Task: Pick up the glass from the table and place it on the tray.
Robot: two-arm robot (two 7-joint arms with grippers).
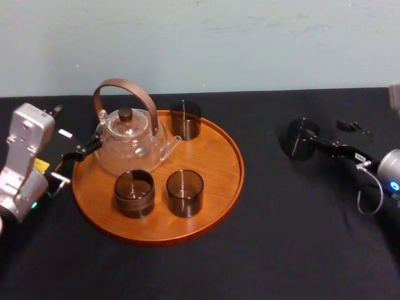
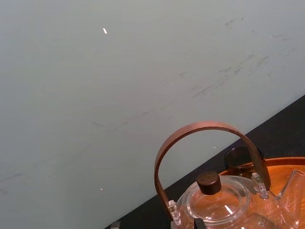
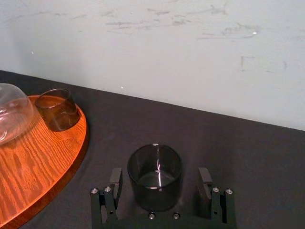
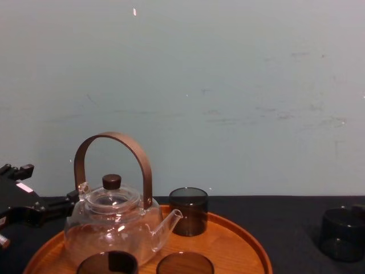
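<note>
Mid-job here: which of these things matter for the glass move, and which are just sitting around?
In the job: glass on the table, inside the open right gripper; tray.
Just there: teapot; three glasses already on the tray; left gripper, idle beside the tray.

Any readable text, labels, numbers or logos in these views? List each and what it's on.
No legible text in any view.
Yellow sticker on the left arm: too small to read.
White sticker on the left arm: too small to read.
Right pincer, open around the glass on the table: no markings visible.
Tray and teapot: no markings visible.
</note>
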